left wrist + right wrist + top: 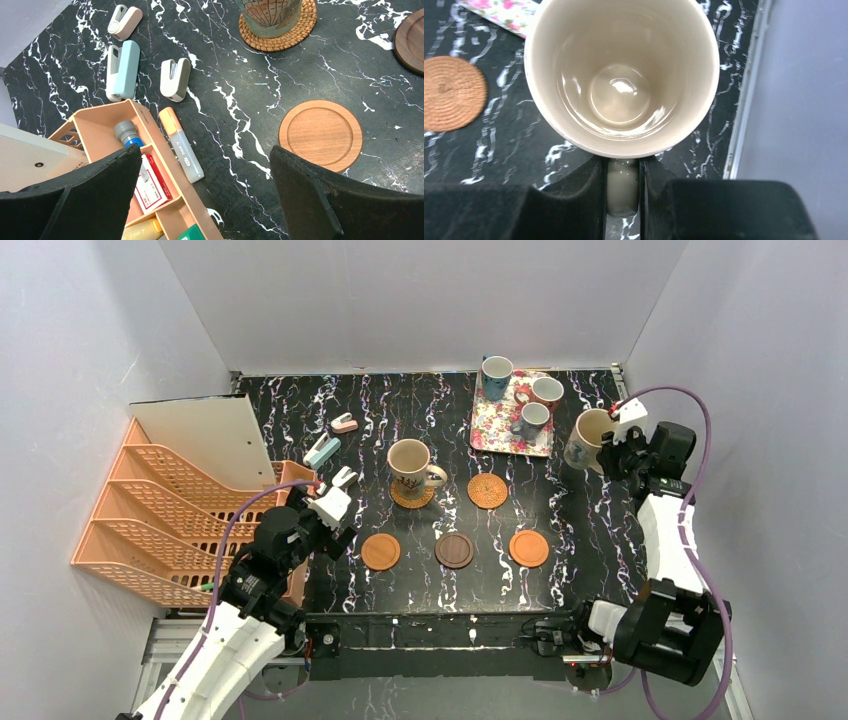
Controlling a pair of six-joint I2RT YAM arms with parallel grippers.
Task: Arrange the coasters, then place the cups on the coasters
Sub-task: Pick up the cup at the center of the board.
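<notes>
My right gripper (623, 172) is shut on the handle of a large beige cup (621, 75), which is in the air over the table's right side (588, 438). A second beige cup (410, 466) sits on a woven coaster (412, 496). An empty woven coaster (487, 490) lies to its right and shows in the right wrist view (451, 93). In a front row lie a smooth orange coaster (380, 551), a dark brown coaster (454, 549) and another orange coaster (528, 548). Three small cups (496, 375) (546, 391) (532, 420) stand on the floral tray (497, 430). My left gripper (205, 165) hangs open near the orange coaster (320, 134).
A peach file rack (175, 515) stands at the left with a desk organiser (107, 135) of pens at its foot. Staplers (121, 70) (175, 79) (125, 21) and a marker (181, 144) lie beside it. The right wall (794, 90) runs close to the held cup.
</notes>
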